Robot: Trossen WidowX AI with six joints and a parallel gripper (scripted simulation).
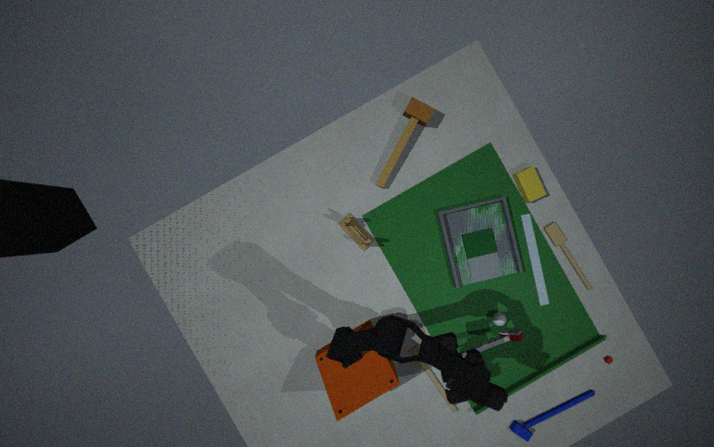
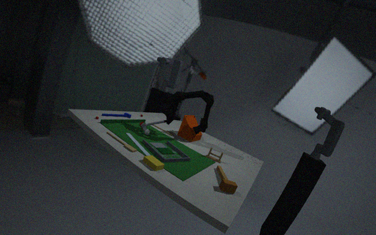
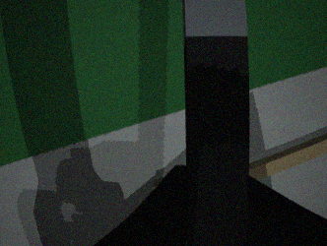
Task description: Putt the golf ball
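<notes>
Green turf mat (image 1: 416, 253) covered much of the pale table (image 1: 253, 263), with the grey-walled raised green (image 1: 480, 243) at its middle. Over the mat's near edge, the black gripper (image 1: 470, 353) was clamped on the red putter (image 1: 498, 341), its red head just beside the white golf ball (image 1: 498, 318).

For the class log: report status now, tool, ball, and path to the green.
Tool shut on red putter. Putter head just behind golf ball, ball on green mat, short of raised green. Nothing between ball and ramp.
</notes>
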